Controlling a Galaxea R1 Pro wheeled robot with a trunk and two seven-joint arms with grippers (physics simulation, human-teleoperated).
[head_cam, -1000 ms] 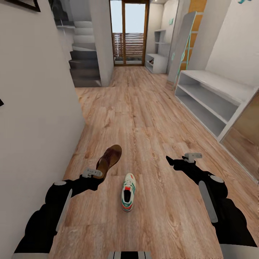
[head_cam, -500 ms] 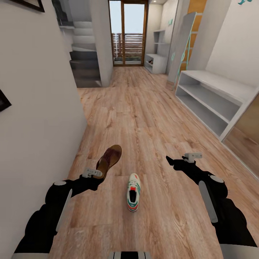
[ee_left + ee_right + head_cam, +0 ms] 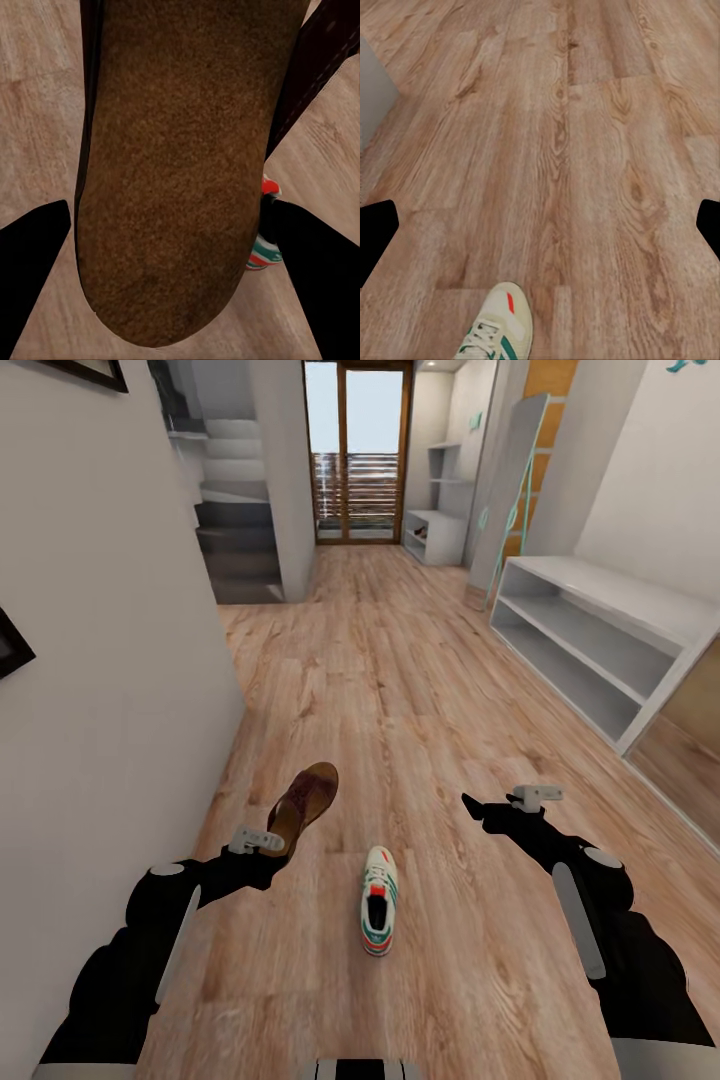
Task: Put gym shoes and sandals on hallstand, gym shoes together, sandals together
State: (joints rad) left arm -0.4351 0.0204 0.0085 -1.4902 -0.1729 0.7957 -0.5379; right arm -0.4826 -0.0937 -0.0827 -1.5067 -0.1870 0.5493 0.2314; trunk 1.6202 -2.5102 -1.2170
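My left gripper [image 3: 272,848] is shut on a dark brown sandal [image 3: 305,803], holding it by the heel end with the toe pointing away. In the left wrist view the sandal's rough sole [image 3: 180,172] spans the gap between the black fingers [image 3: 34,247]. One white gym shoe [image 3: 379,913] with green stripes lies on the corridor floor [image 3: 400,690] between my arms; its toe shows in the right wrist view [image 3: 500,330]. My right gripper [image 3: 472,804] hangs open and empty above the planks. The hallstand [image 3: 436,534] stands far down the corridor on the right.
A white wall [image 3: 110,660] runs close along my left. A similar grey two-shelf unit [image 3: 585,635] stands nearer on the right. Grey stairs [image 3: 235,540] and a glass door [image 3: 360,450] close the far end. A tall leaning panel [image 3: 515,490] stands beyond the near unit.
The view has shifted a little: the left wall and the gym shoe have slid right and down in the picture, so the camera moved. Both grippers keep their pose; the sandal stays held.
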